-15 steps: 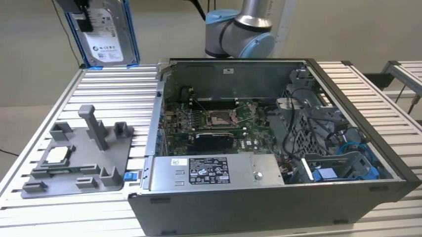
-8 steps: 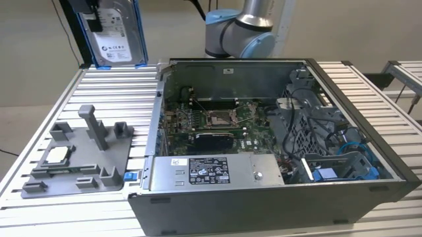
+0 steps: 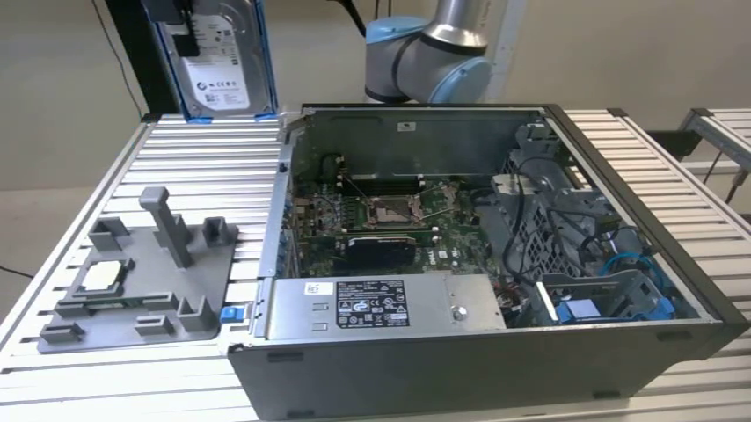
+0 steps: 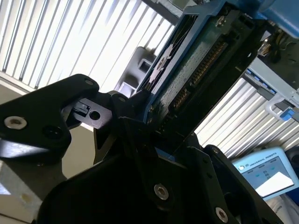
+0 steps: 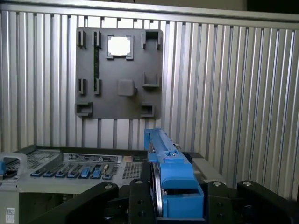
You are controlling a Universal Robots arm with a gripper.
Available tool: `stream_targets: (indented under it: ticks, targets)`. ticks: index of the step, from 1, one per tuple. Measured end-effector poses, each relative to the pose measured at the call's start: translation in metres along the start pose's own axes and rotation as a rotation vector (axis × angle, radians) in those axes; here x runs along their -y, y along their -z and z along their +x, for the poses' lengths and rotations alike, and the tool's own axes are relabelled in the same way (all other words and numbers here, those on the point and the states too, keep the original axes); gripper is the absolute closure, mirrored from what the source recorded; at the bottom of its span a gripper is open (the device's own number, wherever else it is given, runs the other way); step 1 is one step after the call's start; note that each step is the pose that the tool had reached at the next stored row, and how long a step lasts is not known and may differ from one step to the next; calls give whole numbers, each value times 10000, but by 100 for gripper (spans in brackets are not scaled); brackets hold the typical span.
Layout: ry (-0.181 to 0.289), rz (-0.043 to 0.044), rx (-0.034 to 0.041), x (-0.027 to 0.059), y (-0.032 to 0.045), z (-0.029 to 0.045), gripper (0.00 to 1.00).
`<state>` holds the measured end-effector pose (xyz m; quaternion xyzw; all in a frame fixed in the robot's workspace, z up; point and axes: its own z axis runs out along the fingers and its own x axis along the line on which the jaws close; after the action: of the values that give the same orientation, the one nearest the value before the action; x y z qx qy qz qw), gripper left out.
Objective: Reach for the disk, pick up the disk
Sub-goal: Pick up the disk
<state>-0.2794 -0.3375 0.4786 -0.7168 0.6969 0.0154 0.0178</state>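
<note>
slatted metal table [image 3: 176,145] — disk [image 3: 225,75] upright, high in the gripper [image 5: 177,203]

Soft, even light fills the exterior view: the ribbed tabletop [image 3: 188,158] shines pale, the open computer case [image 3: 411,132] holds shade inside, and the disk [image 3: 223,66] label glows white. In the second wrist view the slats [image 4: 46,37] blow out to glare, while the hand [image 4: 154,130] sits dark but sharp near the lens.

The exterior view looks obliquely down over the table [image 3: 176,145] and computer case [image 3: 470,374]. Both wrist views sit close behind the claw [image 5: 175,189], sharing the disk [image 5: 163,154].
</note>
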Motion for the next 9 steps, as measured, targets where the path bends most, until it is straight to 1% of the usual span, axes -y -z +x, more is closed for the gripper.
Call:
stream_targets:
  ticks: [9]
  targets:
    - [0, 0, 0, 179, -1, 5, 100]
